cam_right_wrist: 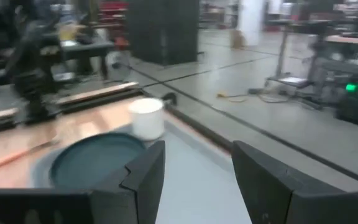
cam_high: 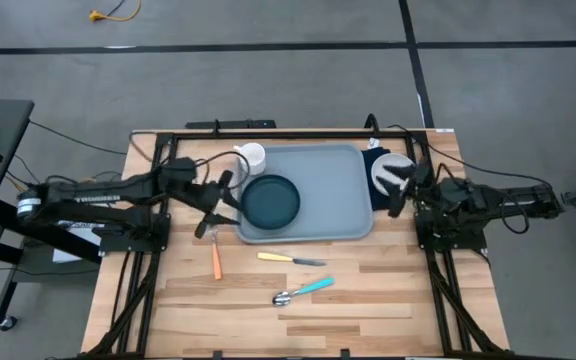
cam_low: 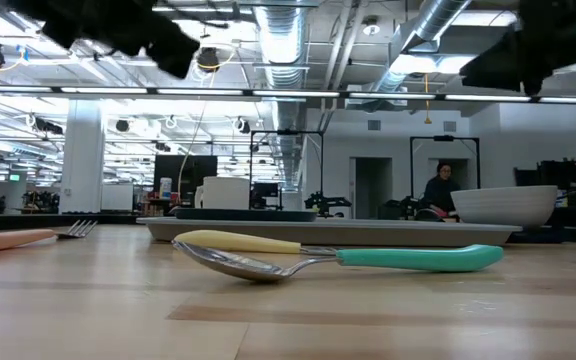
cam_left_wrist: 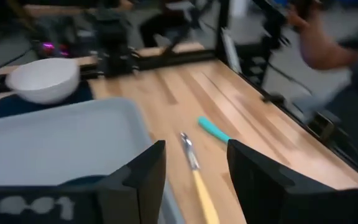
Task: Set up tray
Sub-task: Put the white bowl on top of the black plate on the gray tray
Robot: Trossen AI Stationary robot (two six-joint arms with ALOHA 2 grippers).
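Here, tray [cam_high: 333,190] between both claws, left claw [cam_high: 215,205] released, right claw [cam_high: 400,190] released

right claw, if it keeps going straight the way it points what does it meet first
Most likely nothing on the tray: the open right claw points across the tray, with the dark teal plate and white cup off to the left. It is well above the tray, so it may pass over.

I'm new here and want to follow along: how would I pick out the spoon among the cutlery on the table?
Start at the large flat grey-blue tray in the middle of the wooden table. Three utensils lie on the bare wood in front of it; the metal spoon with the teal handle is the one farthest from the tray. The others have yellow and orange handles.
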